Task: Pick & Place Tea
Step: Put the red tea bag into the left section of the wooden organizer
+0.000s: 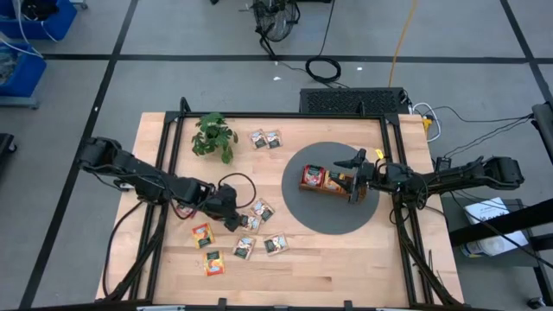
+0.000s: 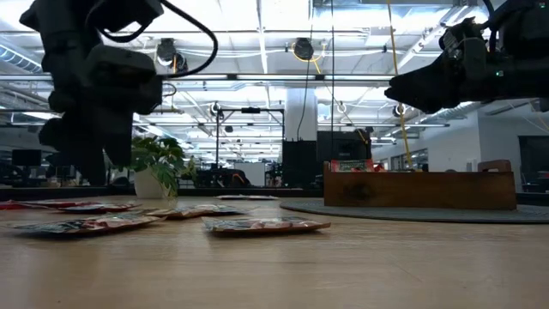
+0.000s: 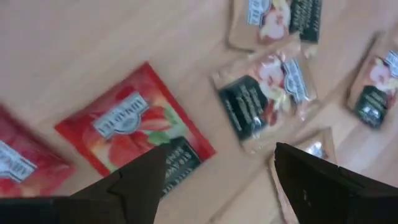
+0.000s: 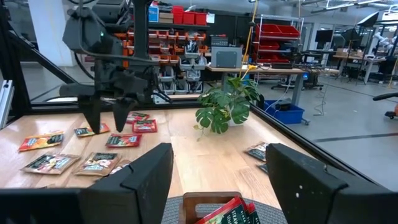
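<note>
Several tea sachets [image 1: 244, 247] lie on the wooden table [image 1: 346, 268], apparently a workshop's; both arms' fingers apart.

Bare table [image 1: 346, 268] lies between the scattered tea sachets [image 1: 259, 226] and the tray [image 1: 333, 181]

Left gripper [image 1: 232, 206] above scattered tea sachets [image 1: 259, 210], right gripper [image 1: 352, 179] over tray [image 1: 333, 189].

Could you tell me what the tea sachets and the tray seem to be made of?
Tea sachets: probably coated paper or foil laminate, with glossy print and crimped edges. Tray: looks like wood, brown and matte, though its grain is hard to make out.
</note>
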`<state>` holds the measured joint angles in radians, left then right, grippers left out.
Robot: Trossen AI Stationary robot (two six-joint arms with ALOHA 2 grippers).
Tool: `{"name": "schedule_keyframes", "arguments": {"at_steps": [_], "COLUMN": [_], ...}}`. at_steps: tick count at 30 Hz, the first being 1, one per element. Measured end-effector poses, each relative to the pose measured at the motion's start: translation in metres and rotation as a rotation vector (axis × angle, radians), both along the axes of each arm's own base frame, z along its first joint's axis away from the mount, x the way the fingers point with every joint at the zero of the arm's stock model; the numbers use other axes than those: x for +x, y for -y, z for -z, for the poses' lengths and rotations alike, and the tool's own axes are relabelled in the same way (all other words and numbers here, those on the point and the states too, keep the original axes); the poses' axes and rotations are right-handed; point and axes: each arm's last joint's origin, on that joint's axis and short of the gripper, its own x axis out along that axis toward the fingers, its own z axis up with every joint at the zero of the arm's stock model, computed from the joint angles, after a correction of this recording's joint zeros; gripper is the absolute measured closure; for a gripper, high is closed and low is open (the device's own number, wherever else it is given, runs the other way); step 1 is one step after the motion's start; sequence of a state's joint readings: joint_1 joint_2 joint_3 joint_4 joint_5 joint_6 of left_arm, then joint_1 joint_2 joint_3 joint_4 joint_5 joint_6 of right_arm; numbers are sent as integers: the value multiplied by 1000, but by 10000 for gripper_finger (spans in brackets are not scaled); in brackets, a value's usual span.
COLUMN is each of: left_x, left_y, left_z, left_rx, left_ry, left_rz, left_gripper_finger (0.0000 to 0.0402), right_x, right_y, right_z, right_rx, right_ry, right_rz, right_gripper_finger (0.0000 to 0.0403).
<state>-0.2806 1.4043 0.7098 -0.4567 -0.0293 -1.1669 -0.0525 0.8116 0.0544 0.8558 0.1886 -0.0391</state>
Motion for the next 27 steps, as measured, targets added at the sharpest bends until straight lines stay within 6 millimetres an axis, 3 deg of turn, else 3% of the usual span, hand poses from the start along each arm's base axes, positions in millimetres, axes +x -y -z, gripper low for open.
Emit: {"name": "schedule_keyframes", "arguments": {"at_steps": [12, 18, 27], "left_x": [3, -4, -31], "left_y": [21, 20, 11], "left_z": [25, 29, 33], "left_rx": [-9, -7, -14], "left_ry": [-98, -189, -503], "left_rz": [249, 199, 88], "left_gripper_finger": [105, 105, 105], "right_x": [0, 0, 0], "right_y": [0, 0, 0], "right_z": [0, 0, 0], "right_rx": [0, 1, 1], "right_ry": [0, -2, -1], "right_rz": [0, -1, -1], "right_gripper_finger": [165, 165, 165]}}
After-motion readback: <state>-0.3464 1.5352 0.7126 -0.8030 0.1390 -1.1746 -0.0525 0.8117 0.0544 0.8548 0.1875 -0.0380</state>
